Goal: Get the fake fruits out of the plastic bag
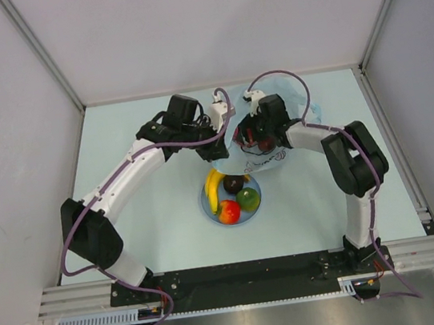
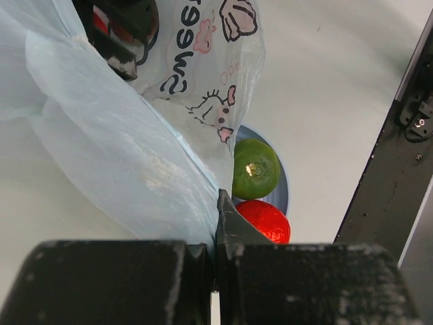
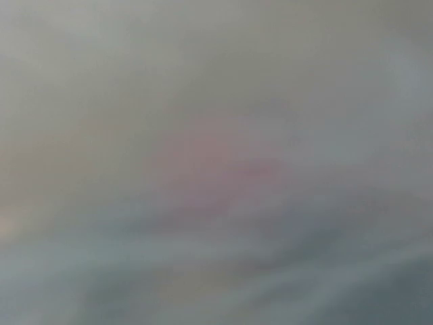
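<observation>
Bag (image 2: pixel 115 156) clenched in left pincer (image 2: pixel 216 247), green fruit (image 2: pixel 256 169) just beside; right pincer (image 1: pixel 252 135) inside bag, grip cannot tell.

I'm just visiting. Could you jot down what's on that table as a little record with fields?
on the blue plate: banana, dark maroon fruit, green fruit, red fruit
plastic bag: beyond the plate, between both arms
left jaws: shut on the plastic bag
right jaws: at the bag; mostly open
right wrist view: only blur
</observation>
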`<control>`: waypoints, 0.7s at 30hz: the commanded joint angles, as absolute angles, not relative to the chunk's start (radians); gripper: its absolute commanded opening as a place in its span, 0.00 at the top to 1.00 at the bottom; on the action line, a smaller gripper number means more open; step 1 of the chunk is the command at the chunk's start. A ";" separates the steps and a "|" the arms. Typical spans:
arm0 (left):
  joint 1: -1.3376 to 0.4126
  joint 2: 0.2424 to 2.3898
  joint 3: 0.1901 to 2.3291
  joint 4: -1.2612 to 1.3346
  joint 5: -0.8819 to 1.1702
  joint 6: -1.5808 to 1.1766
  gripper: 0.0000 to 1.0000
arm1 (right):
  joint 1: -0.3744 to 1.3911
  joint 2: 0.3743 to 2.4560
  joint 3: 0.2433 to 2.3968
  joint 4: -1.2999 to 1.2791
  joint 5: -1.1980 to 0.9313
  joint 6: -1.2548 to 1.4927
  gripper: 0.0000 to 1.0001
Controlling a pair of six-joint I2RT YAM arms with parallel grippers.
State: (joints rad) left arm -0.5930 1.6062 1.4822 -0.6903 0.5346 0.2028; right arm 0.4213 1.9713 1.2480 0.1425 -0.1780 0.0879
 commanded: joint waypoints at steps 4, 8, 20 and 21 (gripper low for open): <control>-0.597 1.623 1.506 -0.676 0.543 0.210 1.00 | 0.367 1.697 1.275 -0.066 -0.302 0.000 0.48; -0.597 1.640 1.525 -0.673 0.555 0.201 1.00 | 0.353 1.479 1.181 -0.132 -0.396 -0.066 0.45; -0.598 1.669 1.560 -0.673 0.569 0.181 1.00 | 0.501 1.183 0.957 -0.535 -0.505 -0.480 0.50; -0.598 1.670 1.563 -0.673 0.569 0.183 1.00 | 0.517 1.163 0.951 -0.538 -0.506 -0.517 0.50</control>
State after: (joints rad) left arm -0.5930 1.6638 1.5085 -0.6918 0.5453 0.1921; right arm 0.4633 1.2259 0.9909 -0.4110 -0.4858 -0.3305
